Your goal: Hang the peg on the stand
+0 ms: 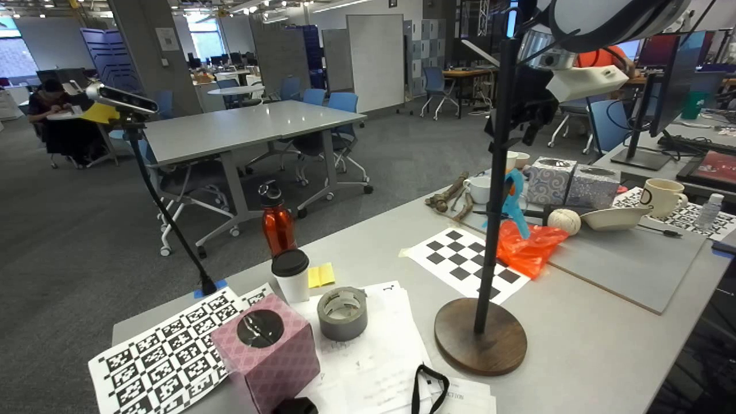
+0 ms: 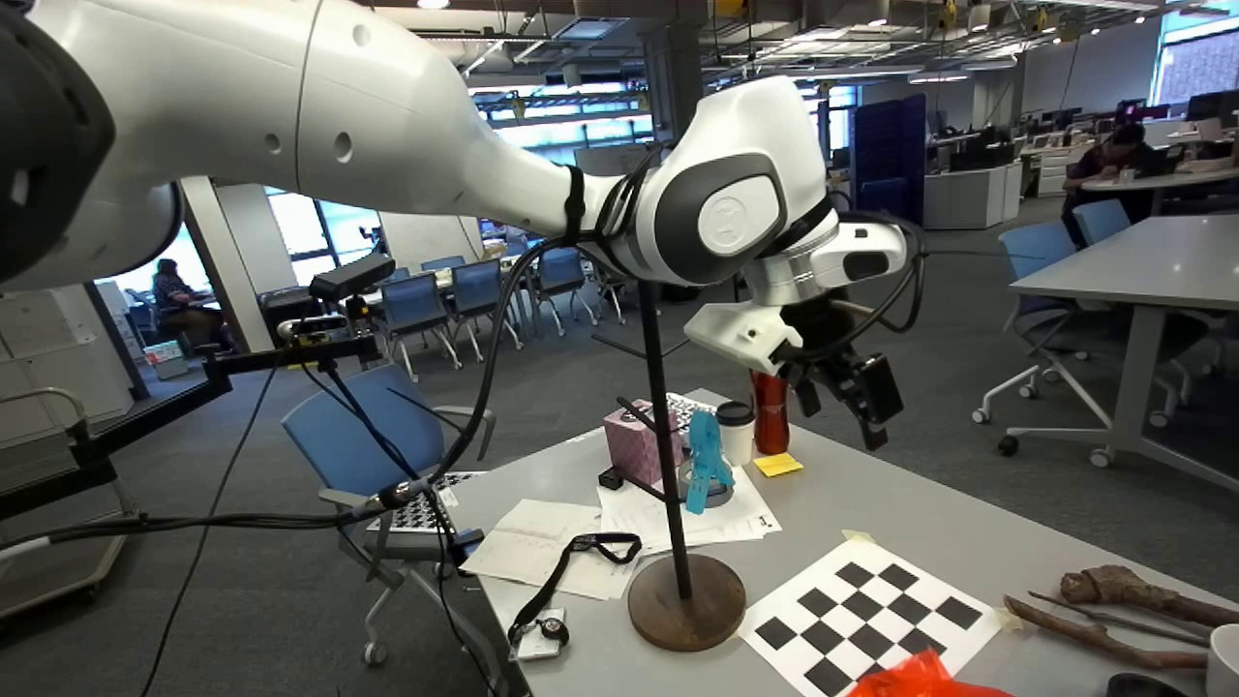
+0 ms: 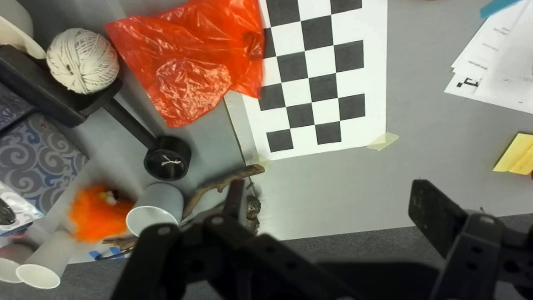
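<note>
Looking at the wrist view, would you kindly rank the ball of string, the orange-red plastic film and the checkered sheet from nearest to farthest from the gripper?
1. Checkered sheet: nearest, directly up-picture from the gripper.
2. Orange-red plastic film: up and toward the picture's left, overlapping the sheet's edge.
3. Ball of string: farthest, upper left, beyond the film.

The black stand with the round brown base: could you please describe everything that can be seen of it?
The stand has a slender black pole rising upright from a flat, round base that looks like brown wood. Thin prongs branch out at different heights. It stands on the grey table, beside the checkerboard sheet. The light-blue peg seems to hang on a prong, though the exact contact is unclear. In an exterior view, the arm hides its top.
</note>
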Action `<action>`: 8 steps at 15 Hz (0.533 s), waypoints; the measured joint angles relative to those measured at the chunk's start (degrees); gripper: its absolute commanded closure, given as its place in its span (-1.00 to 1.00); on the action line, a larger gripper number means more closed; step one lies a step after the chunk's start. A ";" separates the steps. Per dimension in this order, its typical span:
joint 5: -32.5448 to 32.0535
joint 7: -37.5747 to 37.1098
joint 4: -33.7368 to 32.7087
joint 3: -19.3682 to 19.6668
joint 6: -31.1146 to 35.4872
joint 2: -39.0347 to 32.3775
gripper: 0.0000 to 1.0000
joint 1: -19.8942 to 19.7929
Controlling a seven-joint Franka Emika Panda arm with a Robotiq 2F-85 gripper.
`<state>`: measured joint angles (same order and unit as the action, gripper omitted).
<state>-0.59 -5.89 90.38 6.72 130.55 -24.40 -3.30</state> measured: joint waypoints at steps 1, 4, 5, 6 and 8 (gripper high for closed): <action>0.00 -0.09 0.03 0.13 -0.14 0.22 -1.00 -0.15; 0.00 -0.23 0.14 0.27 -2.52 1.39 -1.00 -0.53; 0.00 -0.27 0.23 0.29 -3.62 1.95 -1.00 -0.63; 0.00 -0.31 0.42 0.30 -4.66 2.60 -1.00 -0.72; 0.09 -0.34 1.70 0.30 -5.87 4.22 -1.00 -0.85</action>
<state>-0.49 -6.23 92.08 7.02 124.68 -20.19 -4.15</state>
